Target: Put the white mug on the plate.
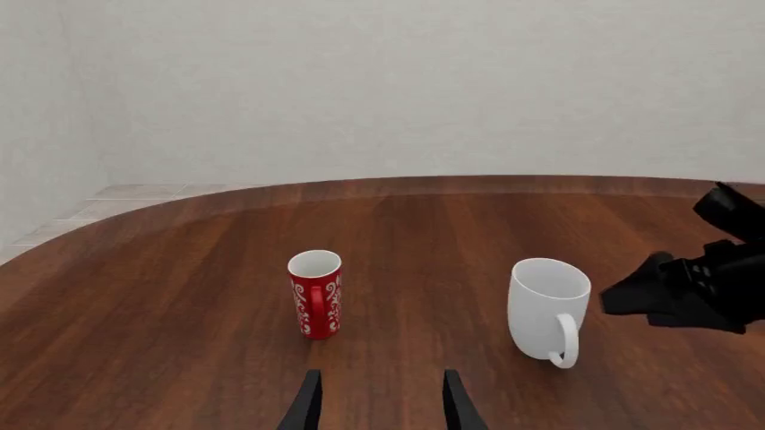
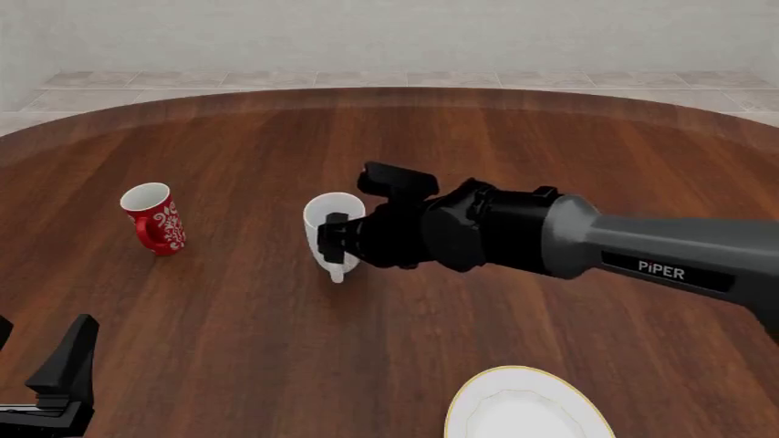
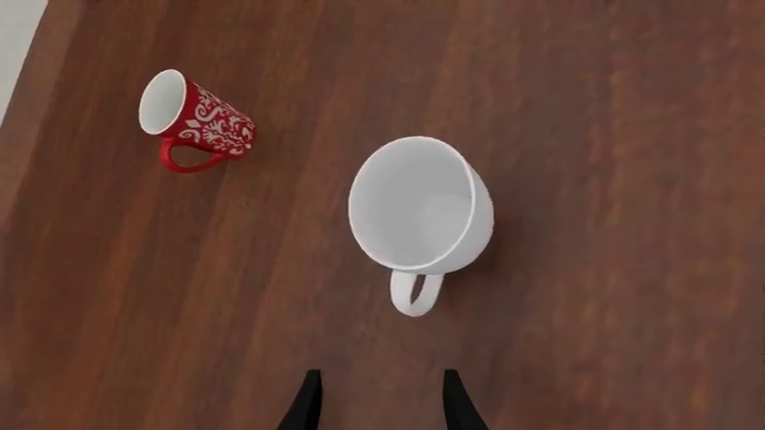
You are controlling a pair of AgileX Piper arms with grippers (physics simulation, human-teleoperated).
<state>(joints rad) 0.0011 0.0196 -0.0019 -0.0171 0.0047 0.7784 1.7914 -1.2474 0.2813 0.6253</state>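
Here we are at the reach-in for the grasp, so let us take it from the near edge of the counter (image 2: 244,347) outward. Closest to us, at the near edge right of the middle, sits the plate (image 2: 526,408), white with a thin golden rim, partly cut off by the picture and carrying nothing yet. At the near left corner the left claw (image 2: 61,379) hangs idle with its jaws apart and nothing between them; we judge it has no part in this step. Further in, about the middle of the counter, the white mug (image 2: 331,224) stands upright with its loop handle turned toward the near edge. The right claw (image 3: 379,408) is poised above and just beside it, jaws apart and empty, the mug's mouth open ahead of the fingertips in the right wrist view. To do this well, we would bring the claw down so that one finger goes inside the rim and one outside, or so that both span the handle, keeping the wrist square so the mug does not tip on closing. We should close only once the wall sits fully between the fingers. Out toward the left edge stands the red mug (image 2: 155,219), well apart from the white one, so we need no detour for it.
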